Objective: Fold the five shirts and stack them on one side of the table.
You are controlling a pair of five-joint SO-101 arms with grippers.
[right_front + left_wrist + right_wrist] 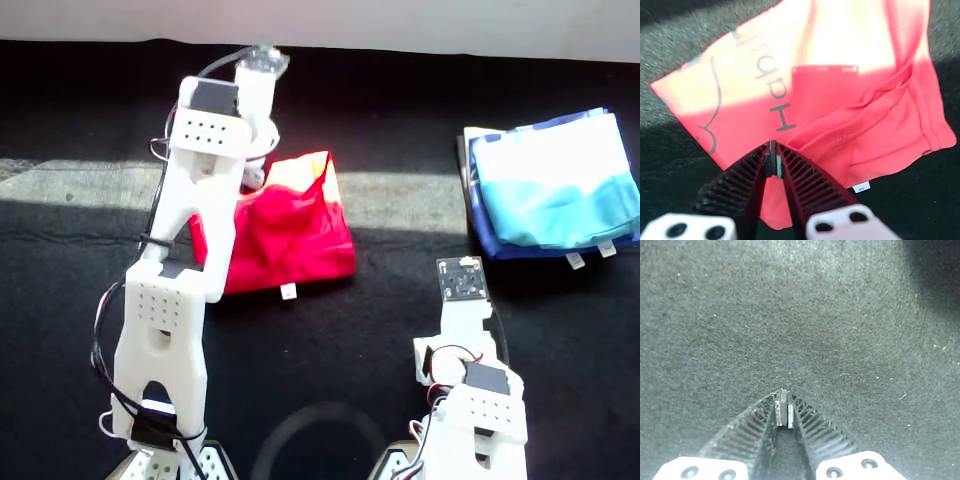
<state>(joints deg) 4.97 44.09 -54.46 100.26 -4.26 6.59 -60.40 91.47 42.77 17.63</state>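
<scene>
High view: the red shirt (290,235) is lying half folded on the black table (400,120), left of centre, and it's being overhung by the left arm (200,200). The stack of folded shirts (555,195) is sitting at the far right, well apart from it. The right arm (470,370) is being held low at the near edge.

Left wrist view: the left gripper (773,159) is being held pinched together just above the shirt's printed side, and nothing seems to be caught between the tips. A loose flap (865,120) is bunching up near the white tag (860,188).

Right wrist view: the right gripper (784,409) is being held closed too, over bare table.

Looks like the fold is being tidied. That flap should probably be smoothed flat and the edges lined up before the shirt is carried to the stack, otherwise a lumpy pile is being asked for.
</scene>
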